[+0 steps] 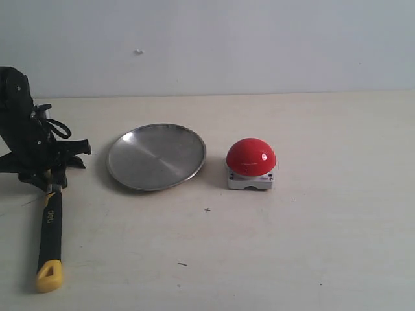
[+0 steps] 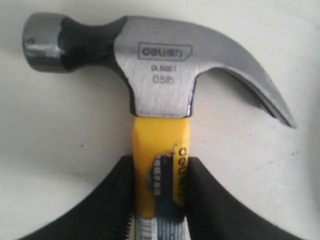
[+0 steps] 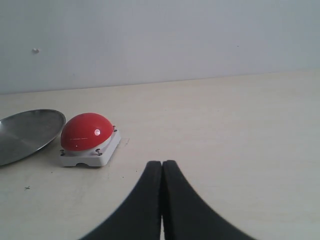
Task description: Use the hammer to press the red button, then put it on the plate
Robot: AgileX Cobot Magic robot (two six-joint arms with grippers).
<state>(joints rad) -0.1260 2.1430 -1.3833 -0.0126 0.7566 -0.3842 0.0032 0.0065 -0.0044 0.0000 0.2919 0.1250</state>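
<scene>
The hammer [image 1: 50, 227] lies flat on the table at the far left, its black handle running toward the front and ending in a yellow butt. My left gripper [image 1: 48, 175] sits over its head end. Seen from the left wrist, the silver metal head [image 2: 160, 75] rests on the table and my left gripper [image 2: 161, 165] has both black fingers pressed against the yellow neck of the handle. The silver plate [image 1: 155, 155] stands right of the hammer, and the red button [image 1: 251, 157] right of the plate. My right gripper [image 3: 162, 164] is shut and empty, away from the button [image 3: 85, 131] and plate [image 3: 27, 132].
The pale tabletop [image 1: 311, 246] is bare to the right of and in front of the button. A plain white wall [image 1: 259, 45] closes the back edge of the table.
</scene>
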